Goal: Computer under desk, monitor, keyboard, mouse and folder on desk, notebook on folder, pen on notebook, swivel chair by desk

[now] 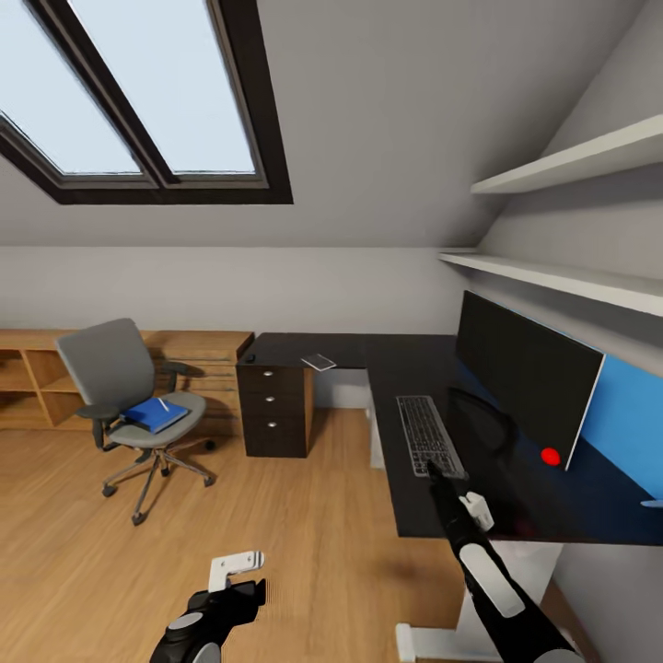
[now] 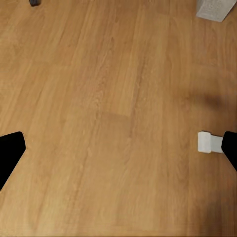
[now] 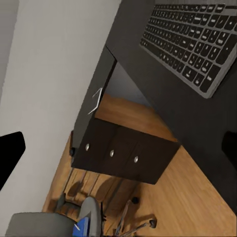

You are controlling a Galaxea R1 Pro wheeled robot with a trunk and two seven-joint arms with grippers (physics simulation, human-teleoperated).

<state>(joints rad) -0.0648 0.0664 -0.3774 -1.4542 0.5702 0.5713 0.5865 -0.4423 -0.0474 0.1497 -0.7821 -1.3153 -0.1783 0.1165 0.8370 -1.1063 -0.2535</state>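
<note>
The monitor (image 1: 525, 382) stands on the black desk (image 1: 405, 364), with the keyboard (image 1: 428, 435) (image 3: 192, 44) lying in front of it. My right gripper (image 1: 433, 468) (image 3: 118, 148) hovers open at the keyboard's near end, holding nothing. The notebook (image 1: 319, 361) lies at the desk's far corner, and the mouse (image 1: 250, 357) sits at the desk's left end. The blue folder (image 1: 155, 413), with the pen (image 1: 163, 403) on it, rests on the swivel chair (image 1: 120, 378). A pale box under the desk looks like the computer (image 1: 376, 440). My left gripper (image 1: 250, 589) (image 2: 118, 148) is open over the floor.
A black drawer unit (image 1: 273, 410) stands under the desk's left end. Low wooden shelving (image 1: 37, 378) runs along the back wall behind the chair. Two white wall shelves (image 1: 571, 276) hang above the monitor. Open wood floor (image 1: 304, 534) lies between me and the chair.
</note>
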